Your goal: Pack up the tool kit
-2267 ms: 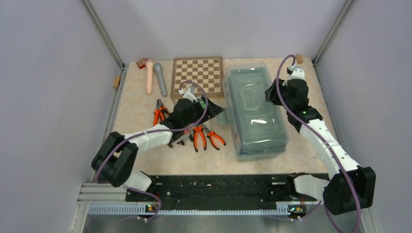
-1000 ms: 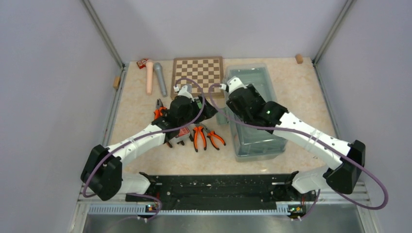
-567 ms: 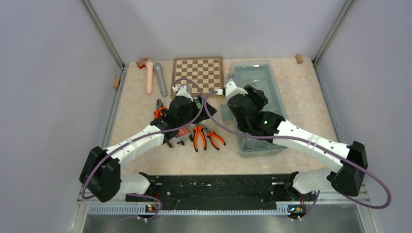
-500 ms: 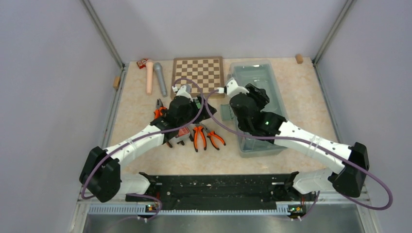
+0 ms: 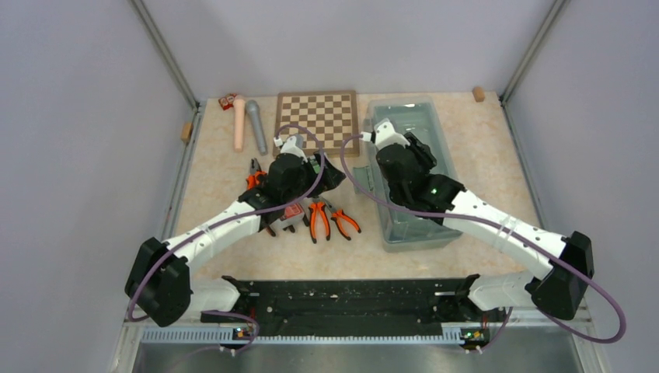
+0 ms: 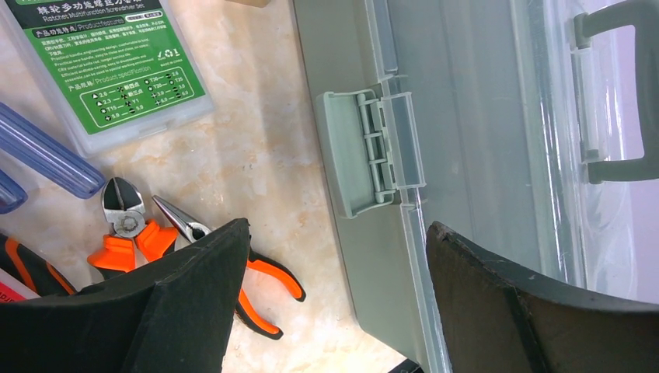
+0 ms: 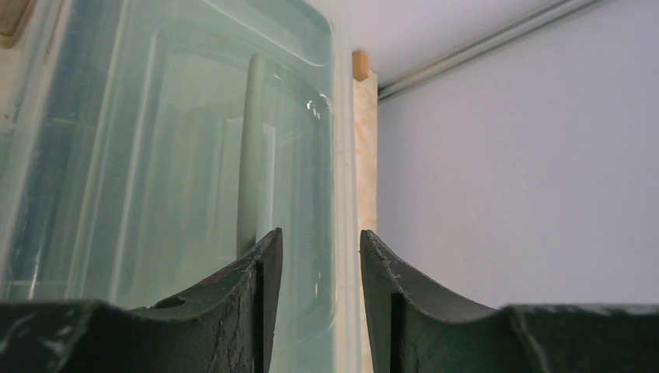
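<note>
The sage-green toolbox [image 5: 423, 225] with its translucent lid shut stands right of centre. My left gripper [image 5: 332, 174] is open wide beside the box's left wall, straddling the wall below the folded-out side latch [image 6: 371, 151]; in the left wrist view the gripper [image 6: 338, 227] holds nothing. My right gripper [image 5: 416, 155] hovers over the lid's rear; its fingers [image 7: 320, 249] stand a little apart and empty above the lid [image 7: 179, 140]. Orange-handled pliers [image 5: 322, 219] lie left of the box, and show in the wrist view [image 6: 194, 249]. A green-labelled box [image 6: 116, 70] and blue screwdriver handles [image 6: 43, 151] lie nearby. A red-labelled box [image 5: 292, 213] sits under my left arm.
A brown chessboard [image 5: 317, 120] lies behind my left gripper. A pink cylinder [image 5: 239, 123] and a grey one [image 5: 256, 127] lie at the back left, with small red pieces [image 5: 227, 101]. A cork block [image 5: 479, 94] sits in the far right corner. Walls enclose the table.
My right arm swung from the toolbox's right side across the lid to its rear, then drew back slightly. My left gripper stayed by the left wall; the side latch now stands folded out.
</note>
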Controlling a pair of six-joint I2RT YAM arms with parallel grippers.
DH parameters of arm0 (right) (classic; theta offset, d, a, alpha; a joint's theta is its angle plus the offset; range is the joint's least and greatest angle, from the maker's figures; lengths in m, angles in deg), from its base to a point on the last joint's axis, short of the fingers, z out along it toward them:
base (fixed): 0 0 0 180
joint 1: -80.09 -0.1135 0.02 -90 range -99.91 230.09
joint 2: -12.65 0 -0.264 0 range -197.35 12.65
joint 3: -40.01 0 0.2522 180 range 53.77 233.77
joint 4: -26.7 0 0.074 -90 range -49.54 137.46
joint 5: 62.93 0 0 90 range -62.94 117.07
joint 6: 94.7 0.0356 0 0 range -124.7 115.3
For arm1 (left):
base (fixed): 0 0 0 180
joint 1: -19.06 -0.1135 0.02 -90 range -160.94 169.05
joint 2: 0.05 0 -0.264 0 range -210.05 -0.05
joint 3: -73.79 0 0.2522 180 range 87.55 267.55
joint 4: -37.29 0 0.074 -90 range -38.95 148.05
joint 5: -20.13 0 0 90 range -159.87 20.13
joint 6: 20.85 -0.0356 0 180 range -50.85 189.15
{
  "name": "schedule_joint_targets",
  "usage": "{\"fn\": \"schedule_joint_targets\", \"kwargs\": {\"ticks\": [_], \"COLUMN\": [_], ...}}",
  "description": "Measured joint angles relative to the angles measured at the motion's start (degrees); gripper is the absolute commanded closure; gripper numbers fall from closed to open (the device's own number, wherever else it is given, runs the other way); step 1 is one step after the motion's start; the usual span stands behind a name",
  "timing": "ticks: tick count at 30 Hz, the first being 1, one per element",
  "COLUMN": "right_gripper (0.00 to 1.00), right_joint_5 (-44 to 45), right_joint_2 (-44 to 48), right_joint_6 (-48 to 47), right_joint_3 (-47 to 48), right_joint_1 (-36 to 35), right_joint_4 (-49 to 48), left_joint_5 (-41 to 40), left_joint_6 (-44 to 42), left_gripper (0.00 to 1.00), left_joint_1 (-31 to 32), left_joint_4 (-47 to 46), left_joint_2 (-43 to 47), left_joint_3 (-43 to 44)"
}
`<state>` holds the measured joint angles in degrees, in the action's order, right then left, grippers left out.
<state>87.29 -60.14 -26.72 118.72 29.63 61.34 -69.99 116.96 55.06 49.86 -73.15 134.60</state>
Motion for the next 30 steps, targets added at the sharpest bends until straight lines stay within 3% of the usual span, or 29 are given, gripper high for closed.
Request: {"fn": "schedule_joint_targets", "kwargs": {"ticks": [9,13,30], "right_gripper": [0.46,0.41,0.63], "right_joint_5": [-4.13,-10.21,-26.95], "right_joint_2": [0.68,2.78,-3.65], "right_joint_6": [5.68,7.72,17.25], "right_joint_3": [9.25,12.83,10.45], "right_joint_1": [0.37,0.39,10.51], "right_joint_4": [6.97,8.87,12.28], "left_joint_5": [0.00,0.02,1.31], "left_joint_6": [0.00,0.02,0.00], "left_gripper": [0.12,0.12,0.12], "left_joint_1": [0.00,0.00,0.04], "left_joint_4": [0.04,0.04,0.39], "left_joint_2": [0.48,0.48,0.46], "left_joint_3": [-0.02,0.00,0.00]}}
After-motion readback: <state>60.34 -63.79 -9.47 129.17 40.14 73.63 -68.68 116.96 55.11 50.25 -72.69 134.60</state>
